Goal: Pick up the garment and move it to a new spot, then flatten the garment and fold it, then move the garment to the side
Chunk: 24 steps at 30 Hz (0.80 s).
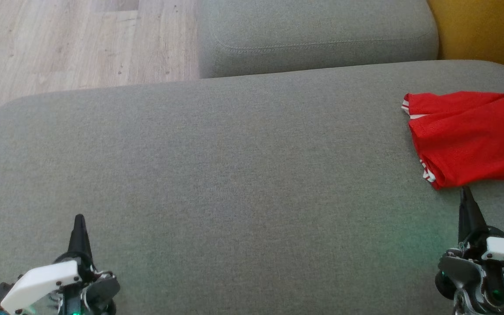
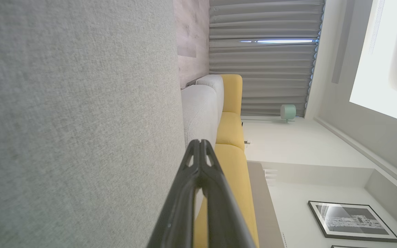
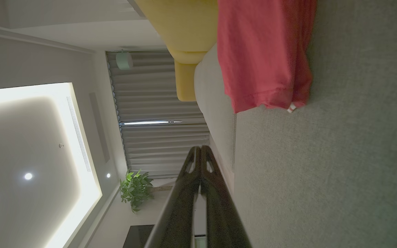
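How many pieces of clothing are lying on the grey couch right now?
1. A red garment lies at the far right of the seat, just beyond the right end effector. The head view cuts off its right edge, so more could be hidden there.

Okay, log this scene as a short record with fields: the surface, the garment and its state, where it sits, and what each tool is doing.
surface: grey cushion, with wood floor beyond it
garment: red garment with white trim, lying folded over
position: right end of the cushion, cut off by the head view's right edge
left tool: shut, empty, over bare cushion far from the garment
right tool: shut, empty, tip right by the garment's near edge; contact unclear
task stage: garment appears folded and set to the side
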### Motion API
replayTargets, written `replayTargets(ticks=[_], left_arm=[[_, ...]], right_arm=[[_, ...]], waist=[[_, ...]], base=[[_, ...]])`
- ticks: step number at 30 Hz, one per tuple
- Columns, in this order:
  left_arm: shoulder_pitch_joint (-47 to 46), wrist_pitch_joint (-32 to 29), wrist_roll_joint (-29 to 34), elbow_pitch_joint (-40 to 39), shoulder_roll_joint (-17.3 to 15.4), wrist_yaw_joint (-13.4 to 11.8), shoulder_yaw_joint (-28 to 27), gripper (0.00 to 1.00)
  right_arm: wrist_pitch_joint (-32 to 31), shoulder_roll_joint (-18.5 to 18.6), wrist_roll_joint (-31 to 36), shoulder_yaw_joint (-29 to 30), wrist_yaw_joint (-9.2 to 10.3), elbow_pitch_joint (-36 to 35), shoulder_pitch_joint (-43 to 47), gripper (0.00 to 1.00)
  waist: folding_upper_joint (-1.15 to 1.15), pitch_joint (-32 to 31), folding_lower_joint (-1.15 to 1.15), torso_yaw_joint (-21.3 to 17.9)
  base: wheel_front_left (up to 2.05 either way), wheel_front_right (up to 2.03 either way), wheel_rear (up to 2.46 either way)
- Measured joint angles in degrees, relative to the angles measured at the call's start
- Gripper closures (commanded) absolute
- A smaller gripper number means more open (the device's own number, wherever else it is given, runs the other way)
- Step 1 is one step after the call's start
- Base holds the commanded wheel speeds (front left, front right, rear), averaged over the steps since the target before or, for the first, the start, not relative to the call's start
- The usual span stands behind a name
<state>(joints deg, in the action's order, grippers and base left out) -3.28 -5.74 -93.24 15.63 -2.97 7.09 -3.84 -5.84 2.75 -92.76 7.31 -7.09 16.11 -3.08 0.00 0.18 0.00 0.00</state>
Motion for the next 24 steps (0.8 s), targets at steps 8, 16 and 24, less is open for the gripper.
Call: replayTargets(ticks=[8,16,24], left_arm=[[0.00,-0.08,0.02,0.00,0.01,0.01,-0.02,1.00],[0.00,-0.25,0.02,0.00,0.02,0.00,-0.05,1.00],[0.00,-0.25,0.02,0.00,0.04,0.00,-0.10,1.00]], right_arm=[[-0.01,-0.01,0.00,0.03,0.00,0.00,0.00,1.00],[-0.08,-0.02,0.00,0.05,0.00,0.00,0.00,1.00],[-0.14,-0.04,0.00,0.10,0.00,0.00,0.00,1.00]], waist=[[0.00,0.00,0.00,0.00],[0.00,0.00,0.00,0.00],[0.00,0.00,0.00,0.00]], base=[[0.00,0.00,0.00],[0.00,0.00,0.00],[0.00,0.00,0.00]])
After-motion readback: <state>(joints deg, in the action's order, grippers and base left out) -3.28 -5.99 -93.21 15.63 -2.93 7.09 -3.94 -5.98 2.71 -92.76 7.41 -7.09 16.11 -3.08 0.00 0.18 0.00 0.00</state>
